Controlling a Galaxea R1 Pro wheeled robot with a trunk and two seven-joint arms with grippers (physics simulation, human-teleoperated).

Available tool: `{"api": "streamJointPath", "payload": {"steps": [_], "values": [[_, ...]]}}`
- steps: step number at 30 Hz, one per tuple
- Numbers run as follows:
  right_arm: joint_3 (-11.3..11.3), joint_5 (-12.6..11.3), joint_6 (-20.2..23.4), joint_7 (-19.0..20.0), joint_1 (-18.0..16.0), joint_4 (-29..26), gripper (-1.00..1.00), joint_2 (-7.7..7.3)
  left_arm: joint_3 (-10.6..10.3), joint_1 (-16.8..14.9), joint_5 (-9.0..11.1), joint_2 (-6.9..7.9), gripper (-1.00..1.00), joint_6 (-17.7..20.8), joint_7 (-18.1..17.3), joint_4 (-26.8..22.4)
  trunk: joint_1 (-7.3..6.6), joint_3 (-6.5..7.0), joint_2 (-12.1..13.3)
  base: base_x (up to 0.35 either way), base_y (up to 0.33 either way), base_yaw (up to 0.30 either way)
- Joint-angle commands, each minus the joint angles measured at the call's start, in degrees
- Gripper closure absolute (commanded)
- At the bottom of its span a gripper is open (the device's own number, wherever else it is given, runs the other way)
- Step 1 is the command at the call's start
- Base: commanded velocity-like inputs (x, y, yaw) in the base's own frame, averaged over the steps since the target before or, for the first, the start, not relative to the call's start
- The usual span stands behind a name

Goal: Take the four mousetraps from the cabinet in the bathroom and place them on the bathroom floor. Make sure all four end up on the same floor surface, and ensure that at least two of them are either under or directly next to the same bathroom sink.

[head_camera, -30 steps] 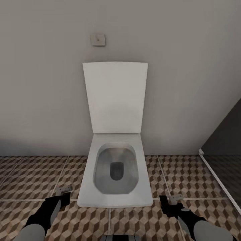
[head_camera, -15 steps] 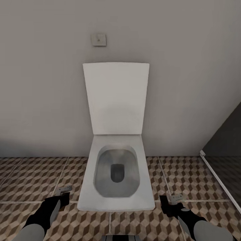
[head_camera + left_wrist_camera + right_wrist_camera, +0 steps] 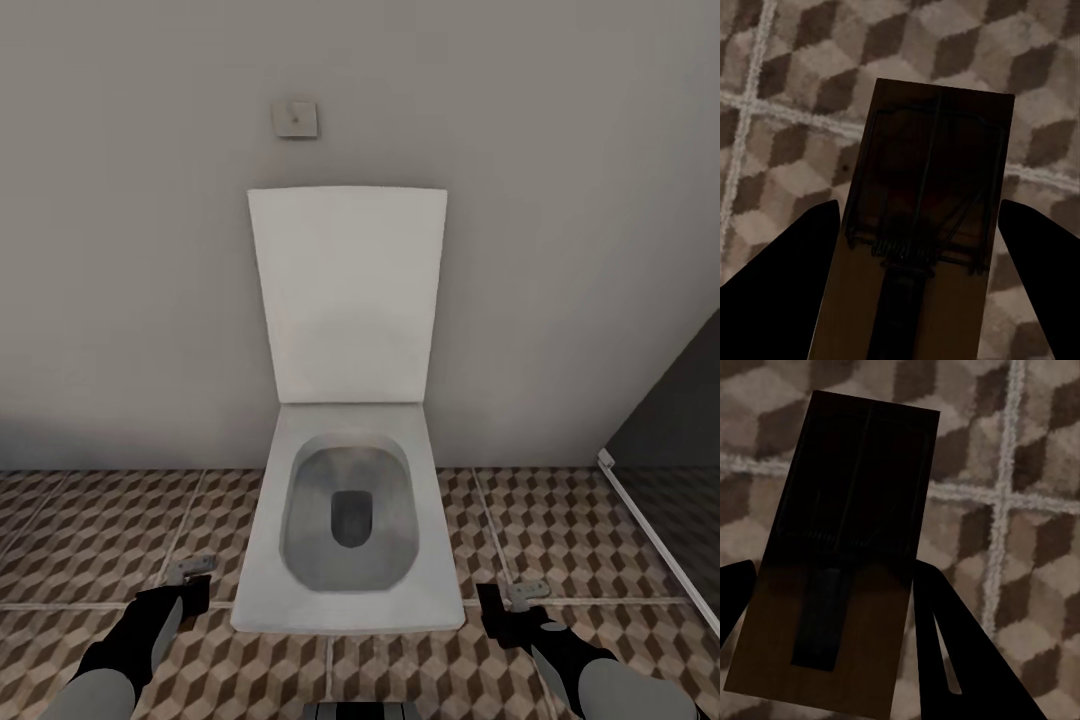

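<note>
Each claw, left [image 3: 190,572] and right [image 3: 513,598], is clamped on a mousetrap [image 3: 926,225] [image 3: 844,555] above the bathroom floor [image 3: 80,530], flanking a toilet [image 3: 350,520].

A white toilet [image 3: 350,520] with a grey bowl and raised white lid stands against a pale grey wall [image 3: 120,250]. The floor [image 3: 90,530] carries a brown, beige and white cube pattern with pale grout lines. Each black gripper, left [image 3: 190,578] and right [image 3: 512,600], clasps a brown wooden mousetrap [image 3: 926,225] [image 3: 840,562] with dark metal parts.
</note>
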Motion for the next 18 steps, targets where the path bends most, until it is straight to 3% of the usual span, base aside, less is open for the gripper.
{"api": "streamJointPath", "payload": {"steps": [1,18], "values": [[0.0,-0.2,0.0,0.2,0.0,0.0,1.0,0.0,0.0,0.0,0.0,0.08,1.0,0.0,0.0,0.0,0.0,0.0,0.0,0.0,0.0,0.0],[-0.2,-0.6,-1.7,0.1,0.0,-0.5,1.0,-0.09,0.1,0.0,-0.3,0.34,1.0,-0.1,0.6,-0.1,0.41,-3.54,-0.2,0.0,0.0,0.0]]}}
